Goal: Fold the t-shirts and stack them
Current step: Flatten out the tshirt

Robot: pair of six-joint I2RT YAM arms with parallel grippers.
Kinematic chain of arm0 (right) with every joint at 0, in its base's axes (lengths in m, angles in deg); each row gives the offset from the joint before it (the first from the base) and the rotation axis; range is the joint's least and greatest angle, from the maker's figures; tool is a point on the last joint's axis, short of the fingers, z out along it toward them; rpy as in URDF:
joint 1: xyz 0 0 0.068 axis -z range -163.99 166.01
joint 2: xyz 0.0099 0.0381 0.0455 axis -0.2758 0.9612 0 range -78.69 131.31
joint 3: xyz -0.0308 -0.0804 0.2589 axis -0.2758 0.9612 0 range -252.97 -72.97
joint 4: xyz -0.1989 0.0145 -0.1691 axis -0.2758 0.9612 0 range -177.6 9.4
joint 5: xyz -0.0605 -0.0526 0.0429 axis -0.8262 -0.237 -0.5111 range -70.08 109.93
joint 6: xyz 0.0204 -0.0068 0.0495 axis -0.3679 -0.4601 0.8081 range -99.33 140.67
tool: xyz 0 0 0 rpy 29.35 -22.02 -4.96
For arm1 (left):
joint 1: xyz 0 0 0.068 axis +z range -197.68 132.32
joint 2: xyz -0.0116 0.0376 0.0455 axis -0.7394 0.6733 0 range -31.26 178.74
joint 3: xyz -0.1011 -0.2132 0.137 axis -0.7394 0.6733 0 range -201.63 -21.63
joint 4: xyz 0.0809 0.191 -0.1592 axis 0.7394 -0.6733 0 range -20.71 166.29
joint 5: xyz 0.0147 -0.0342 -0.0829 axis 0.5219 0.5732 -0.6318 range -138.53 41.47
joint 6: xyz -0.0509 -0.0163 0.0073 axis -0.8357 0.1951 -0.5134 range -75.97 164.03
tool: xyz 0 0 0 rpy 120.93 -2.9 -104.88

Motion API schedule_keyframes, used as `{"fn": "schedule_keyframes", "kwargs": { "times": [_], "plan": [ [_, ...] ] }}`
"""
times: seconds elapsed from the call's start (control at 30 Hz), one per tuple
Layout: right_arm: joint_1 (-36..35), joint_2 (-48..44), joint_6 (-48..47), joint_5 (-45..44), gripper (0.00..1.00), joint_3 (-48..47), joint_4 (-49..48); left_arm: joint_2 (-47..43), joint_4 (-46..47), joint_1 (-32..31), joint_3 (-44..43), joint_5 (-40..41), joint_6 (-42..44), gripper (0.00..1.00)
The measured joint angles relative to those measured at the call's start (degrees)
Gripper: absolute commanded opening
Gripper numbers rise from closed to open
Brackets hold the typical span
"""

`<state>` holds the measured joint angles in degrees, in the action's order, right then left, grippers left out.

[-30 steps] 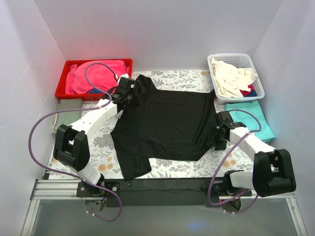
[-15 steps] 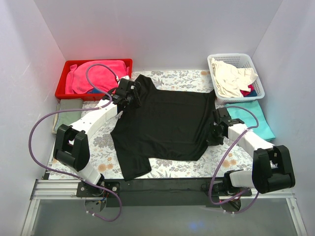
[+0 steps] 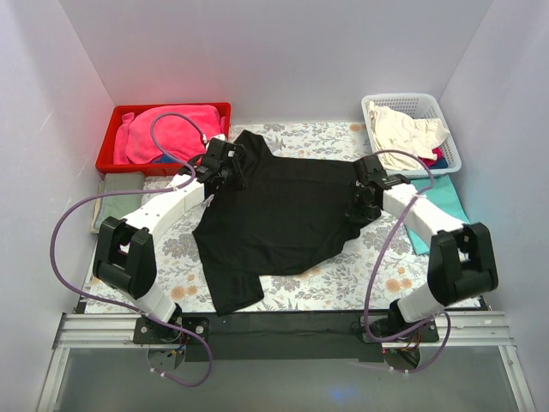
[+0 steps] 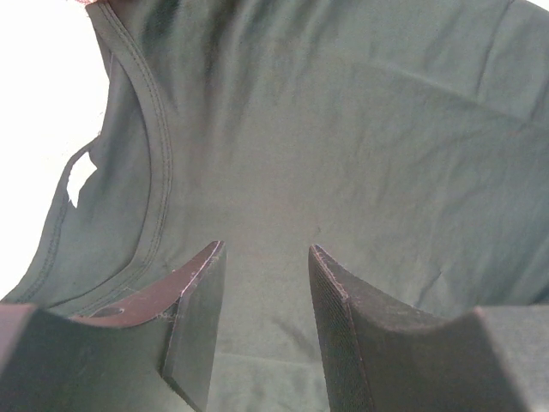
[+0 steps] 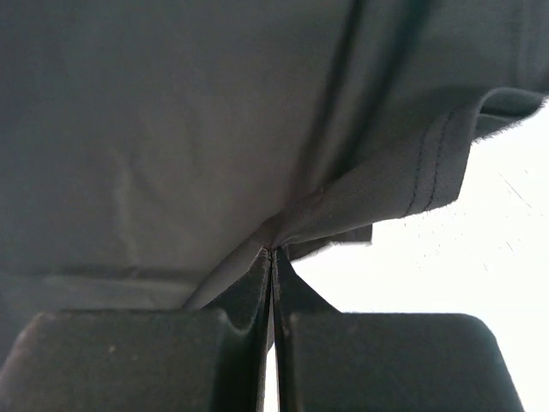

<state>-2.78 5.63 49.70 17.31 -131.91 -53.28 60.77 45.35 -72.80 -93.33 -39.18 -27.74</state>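
Table (image 3: 377,283): covered with a flowered cloth; both arms are mounted at its near edge.
Black t-shirt (image 3: 283,223): spread flat across the middle of the table, collar to the far left, one sleeve towards the near left; its right edge is raised and bunched inward.
Red bin (image 3: 107,159): set at the far left, filled with pink cloth.
White basket (image 3: 452,161): set at the far right, holding cream clothes.
Teal t-shirt (image 3: 449,204): laid folded at the right, just near of the basket, partly hidden by the right arm.
Left gripper (image 3: 230,167): held over the black cloth beside the collar, jaws apart, nothing seen between them.
Right gripper (image 5: 273,257): jaws pressed together, the stitched right edge of the black t-shirt pinched between them.
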Motion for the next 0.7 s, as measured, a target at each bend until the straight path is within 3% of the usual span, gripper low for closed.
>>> {"fn": "schedule_keyframes", "kwargs": {
  "times": [0.3, 0.37, 0.47, 0.7],
  "plan": [
    [-0.50, 15.78, -4.13, -0.48, 0.02, -8.13, -3.65, 0.00, -0.46, 0.00, 0.00, 0.09, 0.02, 0.41],
    [-0.70, 17.59, -5.31, -0.59, 0.27, -10.08, -4.72, 0.00, -0.55, 0.00, 0.00, 0.11, 0.04, 0.41],
    [-0.81, 18.10, -6.54, -1.33, 0.46, -11.17, -5.86, 0.00, -0.63, 0.00, 0.00, 0.33, 0.07, 0.41],
    [-0.92, 10.32, -6.93, -4.74, 0.50, -8.94, -4.50, 0.00, -0.81, 0.00, 0.52, 1.16, 0.00, 0.41]
  ]
}}
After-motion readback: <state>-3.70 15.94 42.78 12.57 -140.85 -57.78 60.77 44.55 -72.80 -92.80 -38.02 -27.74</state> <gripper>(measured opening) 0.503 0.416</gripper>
